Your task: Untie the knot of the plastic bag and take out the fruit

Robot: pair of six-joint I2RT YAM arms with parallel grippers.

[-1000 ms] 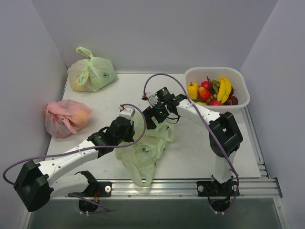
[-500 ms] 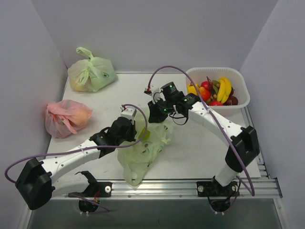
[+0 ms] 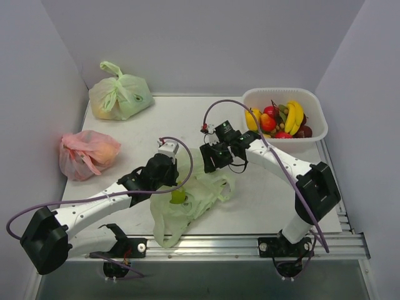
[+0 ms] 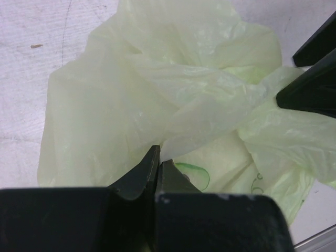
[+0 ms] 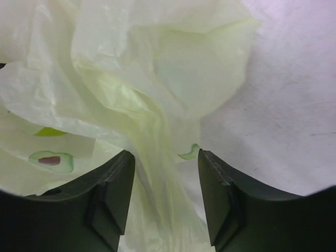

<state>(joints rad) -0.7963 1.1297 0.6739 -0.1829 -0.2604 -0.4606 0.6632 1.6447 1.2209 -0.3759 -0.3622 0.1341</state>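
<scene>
The pale-green plastic bag (image 3: pixel 199 194) lies slack and crumpled on the table between my arms. A yellow-green round fruit (image 3: pixel 178 196) shows at its left part. My left gripper (image 3: pixel 174 185) is shut on a fold of the bag's film (image 4: pixel 157 94), pinching it at the fingertips (image 4: pixel 159 157). My right gripper (image 3: pixel 211 164) is open over the bag's far edge, and a loose twisted strand of the bag (image 5: pixel 152 131) runs between its fingers (image 5: pixel 115 178) untouched. I cannot make out the knot. Bananas (image 3: pixel 294 115) and other fruit lie in the white basket (image 3: pixel 319 132).
A second plump green bag (image 3: pixel 120 95) sits at the back left and a pink-red bag (image 3: pixel 87 153) at the left wall. The basket stands at the back right. The metal rail (image 3: pixel 250 240) runs along the table's near edge.
The right gripper has moved down and to the right and now stands open around the bag strand. The bag has sunk flatter and spread toward the front, and the yellow-green fruit now shows.
</scene>
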